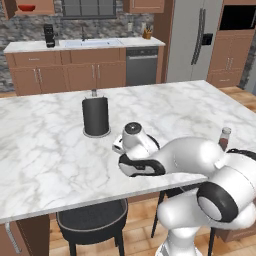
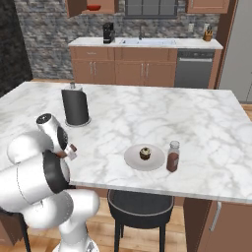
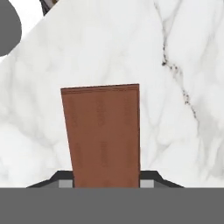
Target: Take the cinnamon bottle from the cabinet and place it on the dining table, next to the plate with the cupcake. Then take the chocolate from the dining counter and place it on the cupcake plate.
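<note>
The gripper point(image 3: 106, 183) is clamped on the chocolate point(image 3: 103, 135), the brown bar standing straight out between the two fingertips point(image 3: 64, 183) with the marble counter point(image 3: 183, 52) right behind it. From the right base camera the chocolate point(image 2: 72, 147) peeks out at the hand, low over the near edge of the counter point(image 2: 197, 118). Well off to the hand's right sits the plate point(image 2: 133, 160) with the cupcake point(image 2: 144, 153), and the cinnamon bottle point(image 2: 173, 156) stands just beside the plate on its far side from the hand. A dark canister point(image 2: 75, 106) stands beyond the hand.
</note>
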You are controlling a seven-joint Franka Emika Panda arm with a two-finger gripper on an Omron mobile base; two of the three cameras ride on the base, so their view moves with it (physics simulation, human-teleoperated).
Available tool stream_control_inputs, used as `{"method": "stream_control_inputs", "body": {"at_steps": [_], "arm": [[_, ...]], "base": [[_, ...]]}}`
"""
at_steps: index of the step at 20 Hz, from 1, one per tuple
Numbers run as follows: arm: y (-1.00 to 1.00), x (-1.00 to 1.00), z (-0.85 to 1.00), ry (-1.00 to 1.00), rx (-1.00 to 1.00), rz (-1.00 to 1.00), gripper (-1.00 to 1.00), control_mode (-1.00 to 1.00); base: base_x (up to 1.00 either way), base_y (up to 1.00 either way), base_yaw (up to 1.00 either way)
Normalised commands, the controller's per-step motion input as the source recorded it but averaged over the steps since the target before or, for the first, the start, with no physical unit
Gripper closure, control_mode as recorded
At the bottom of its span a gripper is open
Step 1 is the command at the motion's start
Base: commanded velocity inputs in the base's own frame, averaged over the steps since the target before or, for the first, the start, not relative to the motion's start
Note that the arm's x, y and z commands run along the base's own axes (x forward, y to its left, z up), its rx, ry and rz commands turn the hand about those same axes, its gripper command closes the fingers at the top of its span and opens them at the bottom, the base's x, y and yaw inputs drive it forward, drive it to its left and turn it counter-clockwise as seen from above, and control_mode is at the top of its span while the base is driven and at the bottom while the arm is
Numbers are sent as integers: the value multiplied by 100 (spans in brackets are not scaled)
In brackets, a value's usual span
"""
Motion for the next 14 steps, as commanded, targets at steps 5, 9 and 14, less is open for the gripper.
{"method": "stream_control_inputs", "body": {"at_steps": [5,9,14], "arm": [[-61,-11,88,1,4,-14,100,-100],[-81,-22,40,0,0,-17,100,-100],[-94,-12,9,0,0,-20,100,-100]], "base": [[0,0,0],[0,0,0],[0,0,0]]}}
